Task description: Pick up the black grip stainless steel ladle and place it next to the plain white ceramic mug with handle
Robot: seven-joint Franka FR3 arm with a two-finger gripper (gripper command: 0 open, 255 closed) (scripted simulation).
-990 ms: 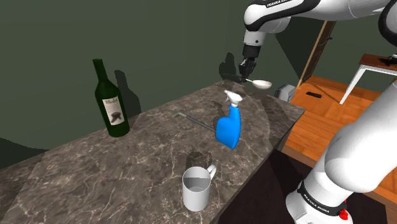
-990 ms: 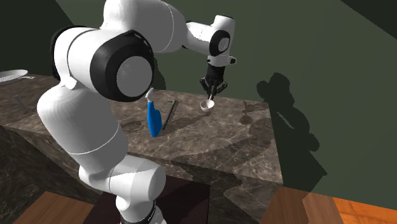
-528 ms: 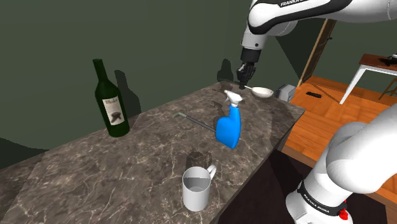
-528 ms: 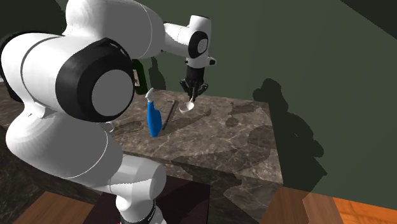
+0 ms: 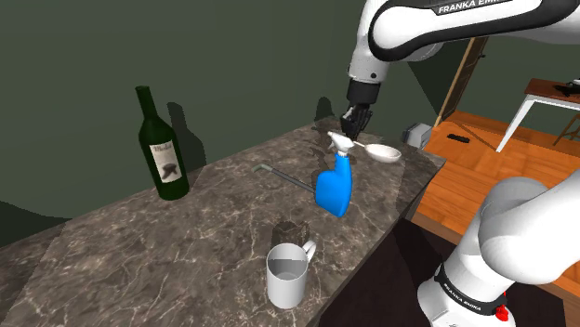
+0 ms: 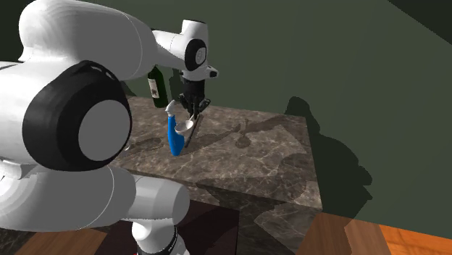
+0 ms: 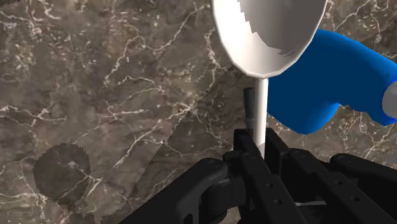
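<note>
Ladle [image 5: 384, 151] shifted toward spray bottle [image 5: 333, 189]; wrist view shows pincer [image 7: 258, 144] clasping.

white arm [image 5: 418, 28], dark joints [image 6: 43, 119], black pincer [image 5: 352, 131]

Tool [image 7: 257, 145] clasps the pale stem of the ladle [image 7: 270, 28], its white bowl held over the dark, white-veined marble counter [image 7: 108, 76]. A blue spray bottle [image 7: 337, 83] appears just beside the bowl.

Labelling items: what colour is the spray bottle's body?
Spray bottle: bright blue, clearest in shoulder view.
</note>
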